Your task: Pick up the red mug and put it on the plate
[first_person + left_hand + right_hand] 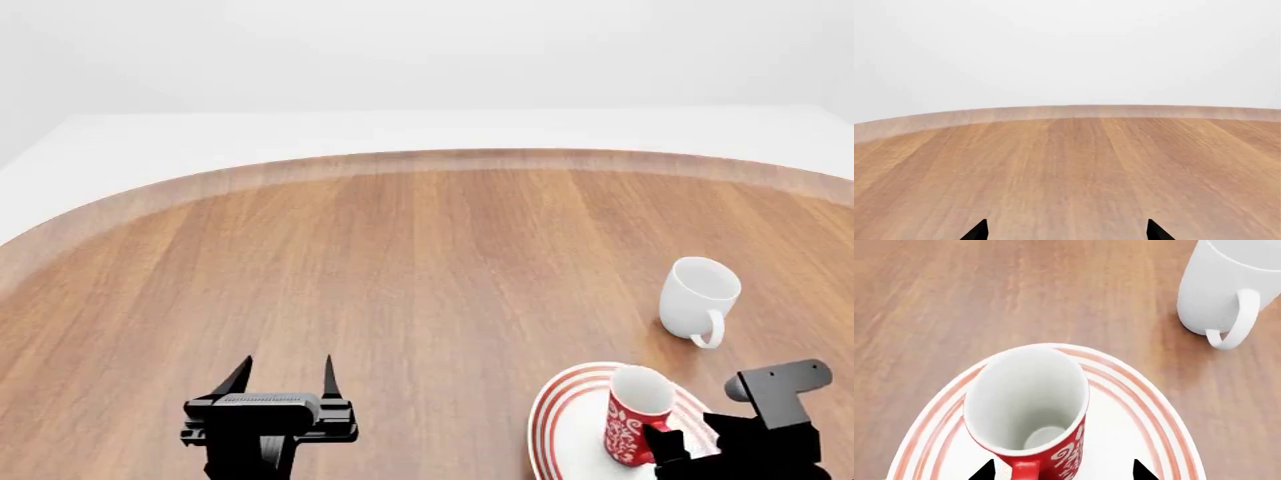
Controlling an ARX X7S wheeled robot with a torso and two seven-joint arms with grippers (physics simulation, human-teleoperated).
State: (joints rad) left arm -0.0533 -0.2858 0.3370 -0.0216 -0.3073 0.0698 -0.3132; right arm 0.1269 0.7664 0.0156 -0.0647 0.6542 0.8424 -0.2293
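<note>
The red mug [637,415] with its white pattern stands upright on the plate [563,410], a white plate with red rings at the table's front right. In the right wrist view the red mug [1029,405] shows its white inside, and its handle points toward the camera. It stands on the plate [1144,405]. My right gripper [1064,472] is open. Its tips sit either side of the mug's handle side, with a gap on one side. In the head view the right gripper [663,448] sits just in front of the mug. My left gripper [287,375] is open and empty over bare wood, as the left wrist view [1067,235] also shows.
A plain white mug [697,295] stands upright on the wooden table [400,260] just beyond the plate, with its handle toward the plate. It also shows in the right wrist view [1217,285]. The table's curved far edge [1067,112] runs across the back.
</note>
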